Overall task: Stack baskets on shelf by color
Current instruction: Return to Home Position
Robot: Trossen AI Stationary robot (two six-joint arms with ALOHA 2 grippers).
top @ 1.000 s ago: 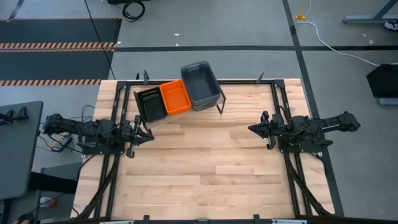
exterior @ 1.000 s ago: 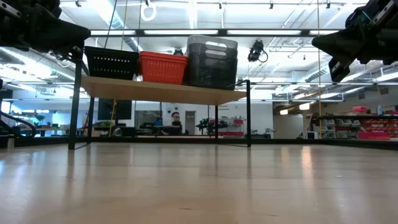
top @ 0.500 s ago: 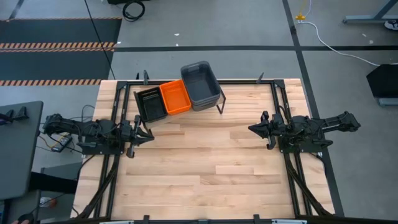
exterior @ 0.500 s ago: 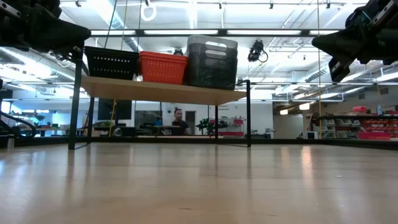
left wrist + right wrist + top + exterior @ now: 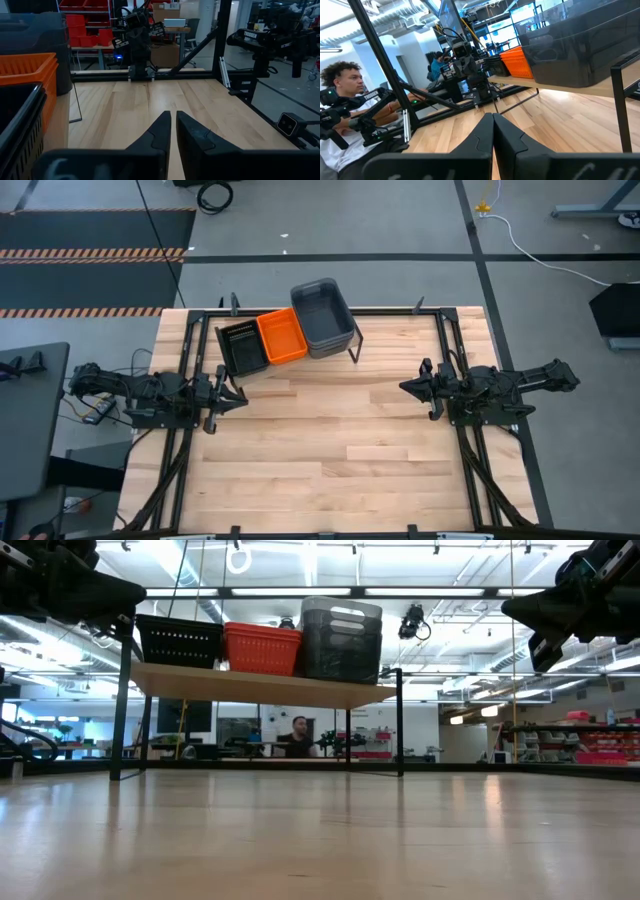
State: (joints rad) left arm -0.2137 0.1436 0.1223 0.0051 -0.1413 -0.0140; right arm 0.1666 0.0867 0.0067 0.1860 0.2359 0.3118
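- Baskets (image 5: 282, 335)?
- On the shelf (image 5: 260, 687) at the table's (image 5: 330, 450) far edge, nearer my left gripper (image 5: 241, 393), fingers together
- Right gripper (image 5: 404, 387)?
- At the right edge, fingers together, well apart from them

Bright, even light from the ceiling (image 5: 420, 565) — a pale sheen on the bench (image 5: 320, 840), soft shadows, and the shelf (image 5: 260, 685) backlit against the room.

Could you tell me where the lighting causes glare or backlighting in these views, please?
Low view: the bright white ceiling backlights the black perforated basket, orange plastic basket and dark-grey bin on the wooden plank shelf; the wooden tabletop carries a pale sheen. High view: even light, no glare around the parked left gripper and right gripper.
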